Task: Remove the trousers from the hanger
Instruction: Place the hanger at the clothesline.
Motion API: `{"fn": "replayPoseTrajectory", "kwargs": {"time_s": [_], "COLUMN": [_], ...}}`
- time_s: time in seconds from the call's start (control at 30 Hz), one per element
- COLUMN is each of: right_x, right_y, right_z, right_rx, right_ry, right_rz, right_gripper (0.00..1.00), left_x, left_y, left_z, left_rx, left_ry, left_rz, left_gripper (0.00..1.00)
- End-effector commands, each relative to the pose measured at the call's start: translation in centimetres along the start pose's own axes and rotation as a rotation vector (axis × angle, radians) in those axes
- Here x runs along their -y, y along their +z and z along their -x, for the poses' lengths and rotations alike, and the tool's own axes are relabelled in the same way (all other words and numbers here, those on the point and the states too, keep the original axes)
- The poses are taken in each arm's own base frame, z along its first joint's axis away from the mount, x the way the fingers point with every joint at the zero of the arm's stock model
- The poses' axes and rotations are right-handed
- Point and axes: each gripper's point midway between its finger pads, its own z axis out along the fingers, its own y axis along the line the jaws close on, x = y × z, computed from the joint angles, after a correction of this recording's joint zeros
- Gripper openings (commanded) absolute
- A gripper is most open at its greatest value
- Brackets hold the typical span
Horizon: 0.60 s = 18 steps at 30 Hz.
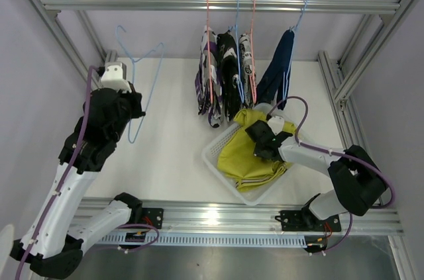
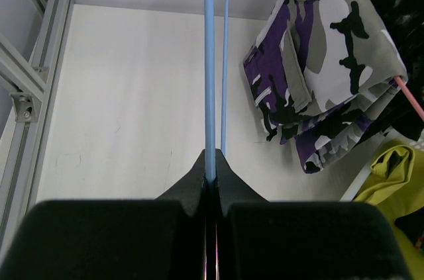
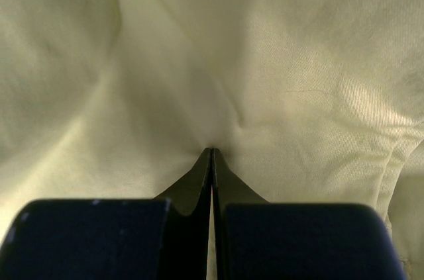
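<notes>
Okay, the yellow trousers [image 1: 255, 161] are off their hanger and lie bunched in the white basket [image 1: 215, 159]. The right gripper [image 1: 262, 136] is down in the basket on top of them. Its jaws are pressed together, with a fold of yellow cloth pinched at the tips. The left gripper [image 2: 211, 169] is well left of the basket, clamped tight on the wire of a bare blue hanger [image 1: 142, 88] held above the table [image 1: 172, 154].

Four pairs hang from the rail [image 1: 165, 3] behind the basket. They are the purple-white-black pair [image 2: 324, 61], the splatter-print pair [image 1: 228, 71], the grey-white pair [image 1: 246, 61] and the navy pair [image 1: 278, 71], but I judge the task nearly done.

Risks:
- If the right arm lifts before the jaws part, the pinched fold comes up with it. The yellow trousers could then be dragged over the basket rim, or the light basket could tip.
- Rising straight up from the basket, the right arm sits just under the navy pair and the grey-white pair. It could snag a leg or knock a hanger along the rail.
- The blue hanger is gripped on a thin wire only, so it may pivot or slip in the jaws. If swung toward the basket, it could hook the purple-white-black pair.

No brand, label or readable writing shows in any view.
</notes>
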Motion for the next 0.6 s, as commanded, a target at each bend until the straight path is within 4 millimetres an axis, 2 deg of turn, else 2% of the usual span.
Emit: {"fn": "replayPoseTrajectory", "kwargs": {"time_s": [0.0, 0.1, 0.23, 0.33, 0.47, 0.57], "right_x": [-1.7, -2.8, -3.6, -4.1, -5.9, -6.0], "right_y": [-1.5, -2.6, -2.3, -1.2, 0.4, 1.9], "right_z": [-0.6, 0.1, -0.3, -1.0, -2.4, -3.7], "right_rx": [-0.039, -0.018, -0.033, -0.050, -0.098, -0.134], "right_ry": [-0.001, 0.011, 0.002, -0.020, -0.047, -0.074], "right_rz": [0.080, 0.143, 0.167, 0.174, 0.232, 0.213], "right_gripper": [0.00, 0.00, 0.00, 0.00, 0.00, 0.00], "left_x": [0.4, 0.5, 0.8, 1.0, 1.0, 1.1], "left_y": [-0.8, -0.7, 0.0, 0.6, 1.2, 1.5], "left_z": [3.7, 4.1, 4.3, 4.5, 5.1, 5.6], "left_rx": [0.096, 0.098, 0.093, 0.092, 0.103, 0.106], "left_ry": [-0.008, -0.006, -0.002, -0.002, 0.000, -0.008], "left_rz": [-0.011, -0.015, -0.010, -0.006, 0.011, 0.018], "left_gripper": [0.01, 0.01, 0.01, 0.00, 0.01, 0.01]}}
